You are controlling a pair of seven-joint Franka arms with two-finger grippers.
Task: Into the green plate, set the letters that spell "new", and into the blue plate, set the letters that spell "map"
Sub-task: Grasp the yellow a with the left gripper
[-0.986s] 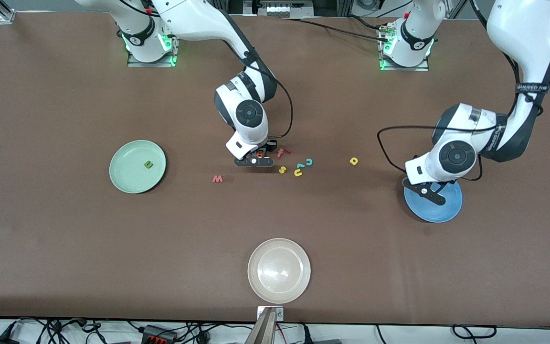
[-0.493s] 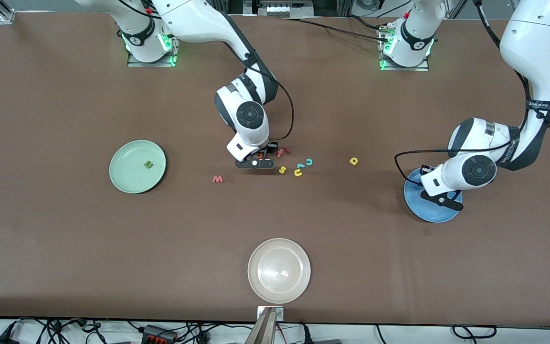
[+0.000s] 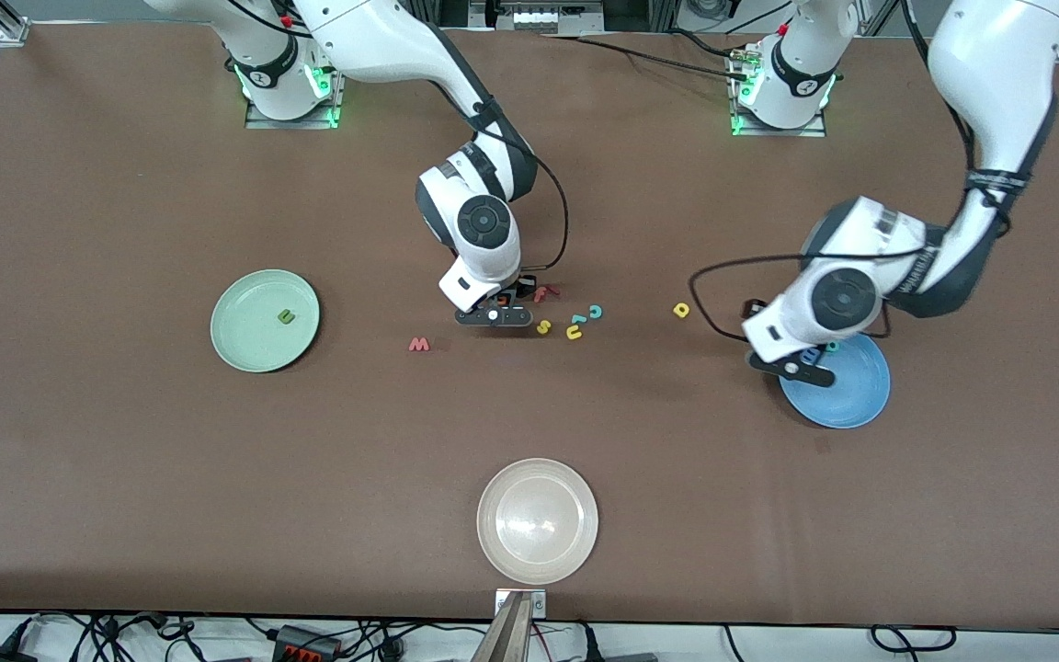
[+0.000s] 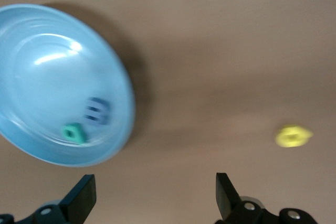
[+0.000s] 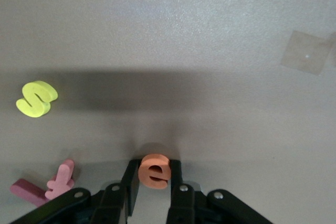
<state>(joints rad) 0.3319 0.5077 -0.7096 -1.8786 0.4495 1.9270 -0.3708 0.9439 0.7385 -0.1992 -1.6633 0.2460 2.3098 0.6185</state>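
**A:** So the orange e is pinched between the right gripper fingers, low over the tabletop in the middle cluster, with the red f just beside it and the yellow s a bit off. The green n is in the green plate at the right arm's end; the pinkish w lies loose between that plate and the cluster.

**B:** And the "map" side?

**A:** The blue m and teal a sit in the blue plate. The left gripper hangs over that plate's edge, jaws spread wide, holding nothing. The yellow p is alone on the tabletop between the cluster and the blue plate.

**B:** Risks?

**A:** Foam is squishy (and tiny), so I'd guess the e could twist or pop out on the way to the plate. Also the yellow u and teal c are decoys; grabbing one by colour would wreck the spelling. The white plate nearest the camera is a wrong-bin trap too.
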